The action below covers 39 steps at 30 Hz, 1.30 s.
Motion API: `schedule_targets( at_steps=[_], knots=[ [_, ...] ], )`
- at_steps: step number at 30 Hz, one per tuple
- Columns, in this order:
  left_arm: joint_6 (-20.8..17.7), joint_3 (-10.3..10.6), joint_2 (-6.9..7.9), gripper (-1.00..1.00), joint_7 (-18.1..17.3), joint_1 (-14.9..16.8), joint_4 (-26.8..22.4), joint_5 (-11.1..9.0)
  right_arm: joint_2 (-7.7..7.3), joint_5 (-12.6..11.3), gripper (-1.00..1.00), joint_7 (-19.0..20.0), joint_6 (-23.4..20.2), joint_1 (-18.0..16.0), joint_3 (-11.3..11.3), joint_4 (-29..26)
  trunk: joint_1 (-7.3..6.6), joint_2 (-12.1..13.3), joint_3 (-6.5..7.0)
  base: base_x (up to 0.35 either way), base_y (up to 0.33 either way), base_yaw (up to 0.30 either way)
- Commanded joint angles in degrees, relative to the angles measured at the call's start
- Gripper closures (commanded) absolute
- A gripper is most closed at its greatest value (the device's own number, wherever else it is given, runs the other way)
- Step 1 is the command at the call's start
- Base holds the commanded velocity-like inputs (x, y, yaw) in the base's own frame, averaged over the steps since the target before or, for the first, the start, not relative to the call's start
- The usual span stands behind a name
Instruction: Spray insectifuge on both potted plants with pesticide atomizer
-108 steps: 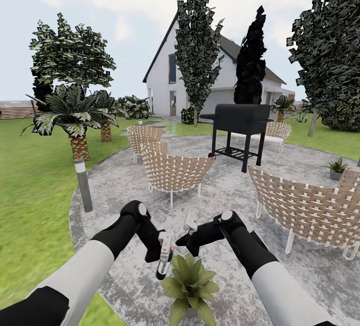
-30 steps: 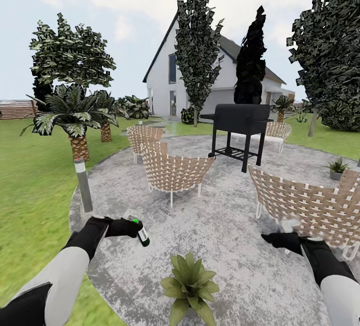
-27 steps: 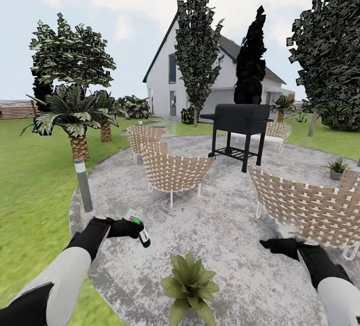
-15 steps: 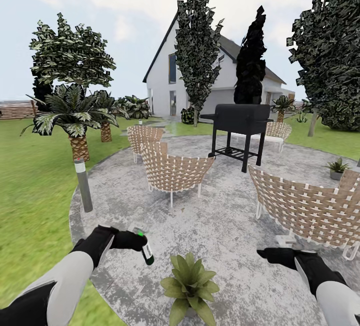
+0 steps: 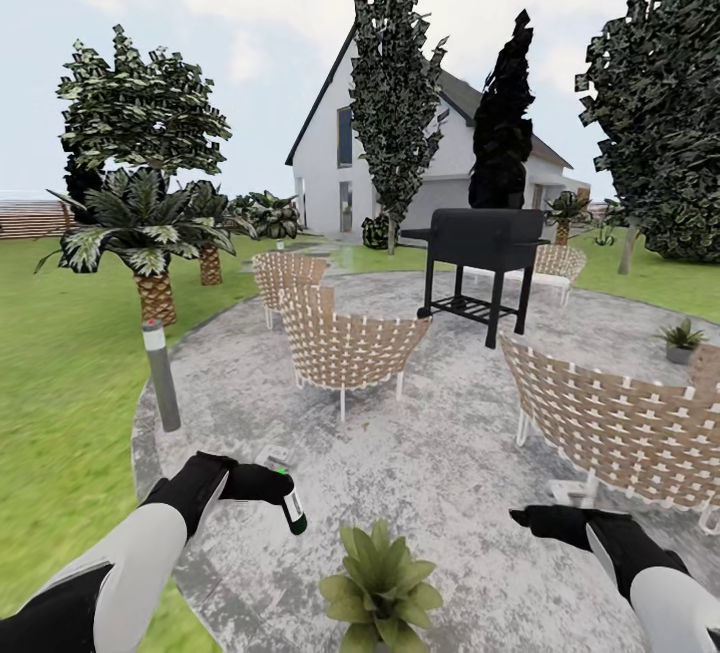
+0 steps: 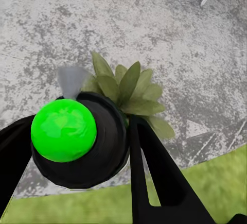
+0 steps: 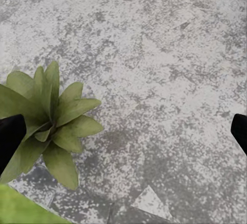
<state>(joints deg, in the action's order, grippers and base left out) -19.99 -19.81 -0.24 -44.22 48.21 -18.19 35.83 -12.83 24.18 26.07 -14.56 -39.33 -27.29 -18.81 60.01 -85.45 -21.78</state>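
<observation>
In the head view, your left gripper (image 5: 268,481) is gripping the pesticide atomizer (image 5: 289,503), which is tilting down and forward out of the fingers, its dark base pointing at the patio (image 5: 450,453). One potted plant (image 5: 378,583) is sitting just below and to the right of that gripper, between your two arms. Your right gripper (image 5: 535,517) is hanging well apart to the right, near a woven chair (image 5: 620,428); its spread is hard to read here. A second potted plant (image 5: 682,338) is standing far beyond it at the patio's edge.

In the left wrist view, the fingers (image 6: 154,177) are pressing both sides of the atomizer's dark head, its dot glowing green (image 6: 64,130), with the plant's leaves (image 6: 126,92) right past it.

In the right wrist view, your fingertips (image 7: 10,139) are standing wide apart and holding nothing, the plant (image 7: 46,118) lying beside one of them on the paving.
</observation>
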Motion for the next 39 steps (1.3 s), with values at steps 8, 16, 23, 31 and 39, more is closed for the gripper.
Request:
schedule_targets(
  at_steps=[8, 16, 23, 31, 39],
  knots=[
    [-0.53, -0.19, -0.03, 1.00, -0.26, 0.04, -0.09, 0.20, 0.00, 0.43, -1.00, 0.47, -0.30, -0.05, -0.55, 0.08, 0.03, -0.04, -0.07, 0.328, 0.000, 0.000],
    [-0.65, -0.14, -0.03, 1.00, -0.18, 0.04, -0.01, 0.20, -0.24, 0.36, -1.00, 0.55, -0.30, -0.05, -0.57, 0.00, 0.03, -0.04, -0.14, 0.281, 0.000, 0.000],
    [-0.66, -0.14, -0.03, 1.00, -0.17, 0.04, 0.00, 0.20, -0.18, 0.37, -1.00, 0.49, -0.30, -0.05, -0.57, 0.00, 0.03, -0.04, -0.42, 0.047, 0.000, 0.000],
    [-0.66, -0.14, -0.03, 1.00, -0.17, 0.04, 0.00, 0.20, -0.18, 0.42, -1.00, 0.40, -0.30, -0.05, -0.57, 0.88, 0.03, -0.04, -0.44, 0.002, 0.000, 0.000],
    [-0.66, -0.14, -0.03, 1.00, -0.17, 0.04, 0.00, 0.20, -0.18, 0.43, -1.00, 0.41, -0.30, -0.05, -0.57, 1.22, 0.03, -0.04, -0.44, 0.000, 0.000, 0.000]
  ],
)
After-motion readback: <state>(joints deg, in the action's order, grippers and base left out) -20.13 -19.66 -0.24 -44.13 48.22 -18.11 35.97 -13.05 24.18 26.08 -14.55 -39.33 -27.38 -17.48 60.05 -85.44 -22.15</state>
